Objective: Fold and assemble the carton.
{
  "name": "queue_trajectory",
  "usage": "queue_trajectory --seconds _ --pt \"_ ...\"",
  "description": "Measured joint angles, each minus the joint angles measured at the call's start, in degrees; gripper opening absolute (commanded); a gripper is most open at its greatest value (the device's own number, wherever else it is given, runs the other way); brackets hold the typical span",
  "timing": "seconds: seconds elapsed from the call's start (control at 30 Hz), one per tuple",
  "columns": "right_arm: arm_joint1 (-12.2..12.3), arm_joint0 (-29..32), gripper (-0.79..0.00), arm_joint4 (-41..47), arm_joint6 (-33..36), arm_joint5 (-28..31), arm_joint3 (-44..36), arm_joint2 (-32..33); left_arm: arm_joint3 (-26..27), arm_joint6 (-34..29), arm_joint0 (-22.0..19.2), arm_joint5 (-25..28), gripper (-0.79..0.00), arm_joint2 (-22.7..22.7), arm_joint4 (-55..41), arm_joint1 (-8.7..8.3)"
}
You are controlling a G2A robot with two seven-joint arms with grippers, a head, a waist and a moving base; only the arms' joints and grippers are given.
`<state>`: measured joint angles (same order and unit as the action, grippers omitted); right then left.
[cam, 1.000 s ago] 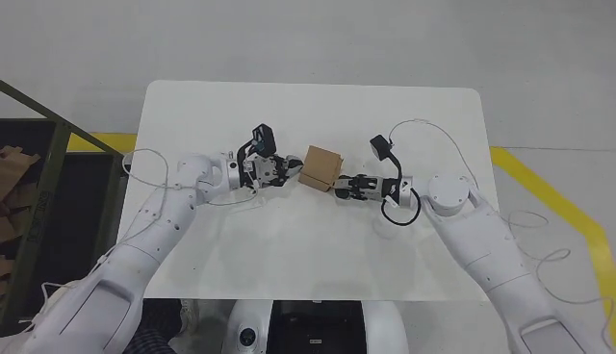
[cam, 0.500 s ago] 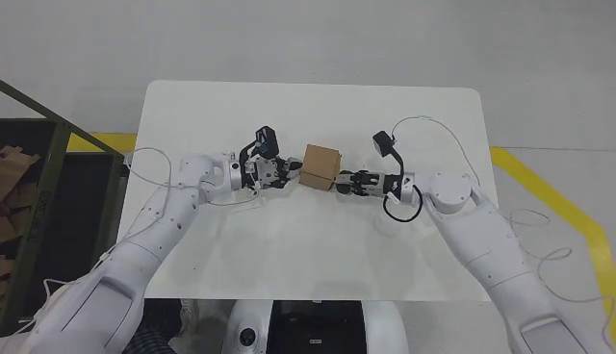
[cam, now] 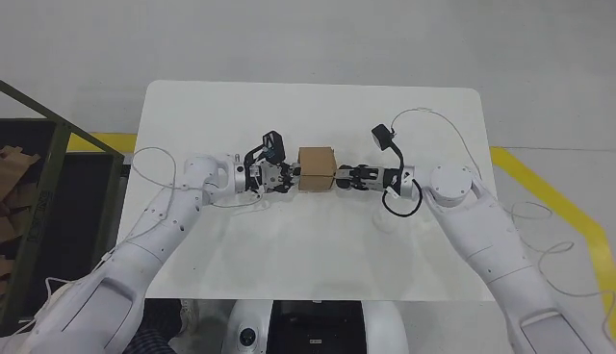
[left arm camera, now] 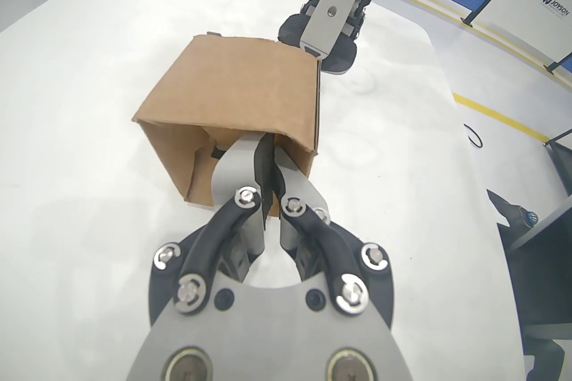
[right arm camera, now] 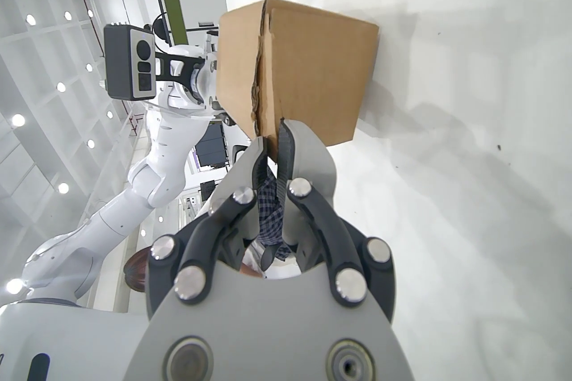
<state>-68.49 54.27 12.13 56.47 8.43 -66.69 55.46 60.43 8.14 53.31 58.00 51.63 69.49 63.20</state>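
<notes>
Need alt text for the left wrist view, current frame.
The left hand, shut, has its tip inside the open near end of a brown cardboard carton lying on a white table. The right hand meets the carton's far top corner.

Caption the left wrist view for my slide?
Left gripper, shut, pokes into the carton's open end; right gripper at its far end.

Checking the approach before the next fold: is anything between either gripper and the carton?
Nothing visible does. The left gripper reaches with shut fingers into the open end of the carton, and the right gripper sits against the cardboard at the opposite end. No other object lies between them.
</notes>
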Motion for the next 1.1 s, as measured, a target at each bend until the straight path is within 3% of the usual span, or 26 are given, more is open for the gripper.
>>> queue_trajectory --seconds 0.43,0.63,0.67,0.7,0.73,0.93,1.1 --pt "0.3 0.7 -0.785 0.4 0.2 0.6 0.8 1.4 -3.3 -1.3 0.2 -0.2 -0.785 2.6 -3.0 -0.5" --pt "0.3 1.2 -0.785 1.1 -0.2 2.0 0.5 1.6 -4.3 -4.1 0.6 0.0 -0.785 3.7 -15.7 -0.67" --pt "0.3 1.4 -0.785 1.3 -0.5 2.5 0.5 1.7 -4.2 -5.7 0.4 0.0 -0.659 3.6 -19.5 -0.7" --pt "0.3 1.4 -0.785 1.4 -0.6 2.8 0.5 1.7 -4.3 -7.1 0.4 0.0 -0.197 3.6 -22.4 -0.73" --pt "0.2 1.5 -0.785 1.5 -0.6 3.1 0.5 1.7 -4.6 -8.7 0.2 0.0 0.0 3.5 -25.4 -0.75" --pt "0.2 2.0 -0.785 1.7 -0.2 5.8 0.4 1.6 -6.5 -26.4 -1.4 -4.3 0.0 1.8 -52.5 -0.08" --pt "0.2 2.9 -0.785 2.4 -1.0 8.7 -0.2 2.0 -4.1 -44.2 -2.4 -13.9 0.0 2.3 -76.7 -0.29"
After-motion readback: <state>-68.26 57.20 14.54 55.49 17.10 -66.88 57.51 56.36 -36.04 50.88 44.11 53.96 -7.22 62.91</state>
